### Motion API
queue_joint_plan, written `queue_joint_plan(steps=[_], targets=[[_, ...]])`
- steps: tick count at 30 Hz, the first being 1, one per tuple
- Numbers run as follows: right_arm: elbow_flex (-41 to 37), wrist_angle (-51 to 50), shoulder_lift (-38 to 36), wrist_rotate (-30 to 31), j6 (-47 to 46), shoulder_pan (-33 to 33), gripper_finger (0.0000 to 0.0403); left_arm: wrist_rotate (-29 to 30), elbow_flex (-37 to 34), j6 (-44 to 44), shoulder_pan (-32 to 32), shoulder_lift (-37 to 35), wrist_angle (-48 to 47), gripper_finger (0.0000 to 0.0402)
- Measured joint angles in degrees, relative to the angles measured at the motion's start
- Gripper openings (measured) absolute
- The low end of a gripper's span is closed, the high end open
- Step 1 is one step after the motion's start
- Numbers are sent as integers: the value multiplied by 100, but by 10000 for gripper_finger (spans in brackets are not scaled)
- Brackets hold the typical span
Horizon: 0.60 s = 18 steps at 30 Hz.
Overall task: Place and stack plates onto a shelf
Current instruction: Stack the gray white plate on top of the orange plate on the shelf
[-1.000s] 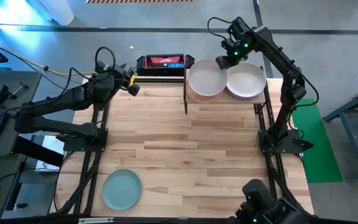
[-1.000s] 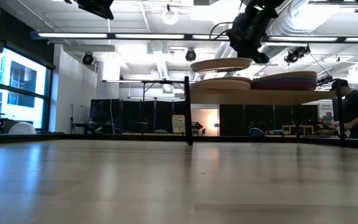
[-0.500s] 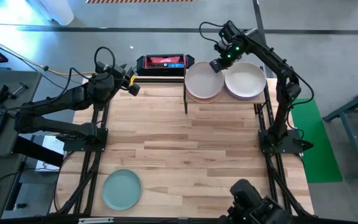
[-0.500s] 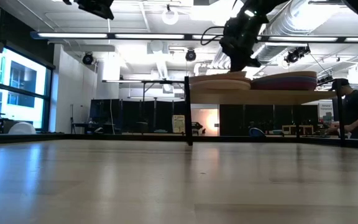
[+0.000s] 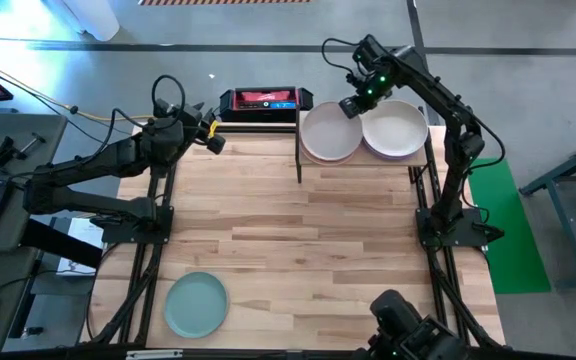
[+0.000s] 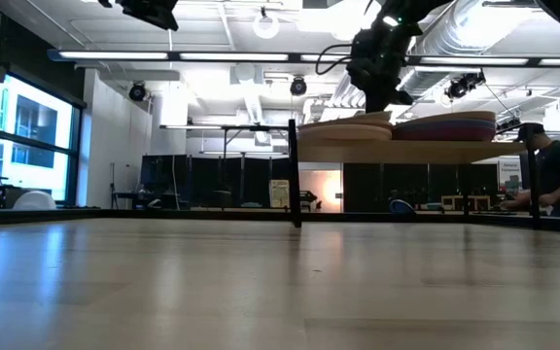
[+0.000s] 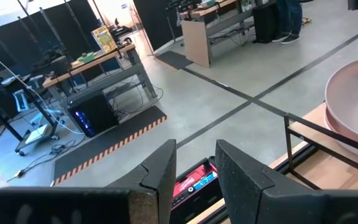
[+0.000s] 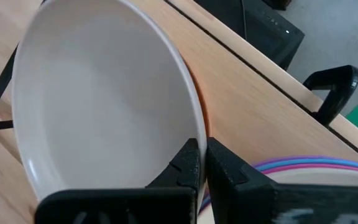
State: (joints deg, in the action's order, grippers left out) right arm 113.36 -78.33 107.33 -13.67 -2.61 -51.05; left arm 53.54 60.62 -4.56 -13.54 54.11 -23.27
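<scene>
a: at the upper right of the high view, what is the right gripper [image 5: 351,104] doing?

b: it sits over the shelf [image 5: 420,152], on the far rim of the left-hand stack, where the two stacks nearly meet. in its own wrist view the two dark fingers [image 8: 194,163] are drawn tight together over the rim of the pale pink plate [image 8: 98,93]. whether they actually pinch that rim cannot be told.

a: where does that plate lie?

b: on top of the left stack [image 5: 329,132], flat. an orange-tan edge [image 8: 201,118] shows just beneath it in the wrist view. the low view shows that stack [image 6: 343,129] level on the shelf board.

a: and the other stack?

b: right beside it, toward the frame's right, topped by a grey-white plate [image 5: 396,127]. purple and magenta rims [image 8: 303,165] peek out under it in the right wrist view.

a: any plates off the shelf?

b: one teal-green plate [image 5: 196,304], alone on the tabletop [image 5: 318,230] at the lower left, well apart from the shelf.

a: the left gripper [image 5: 212,141]?

b: it waits at the table's far left edge, upper left of centre. its fingers [image 7: 160,174] stand apart with nothing between them.

a: anything else?

b: a red-and-black device [image 5: 264,100] lies behind the table, and a person [image 6: 552,175] stands at the right edge of the low view.
</scene>
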Motion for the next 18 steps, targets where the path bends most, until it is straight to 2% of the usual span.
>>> queue_joint_plan(steps=[18], targets=[[2, -74, 0, -9, -145, 11, 0, -52, 0, -11, 0, 0, 59, 104]])
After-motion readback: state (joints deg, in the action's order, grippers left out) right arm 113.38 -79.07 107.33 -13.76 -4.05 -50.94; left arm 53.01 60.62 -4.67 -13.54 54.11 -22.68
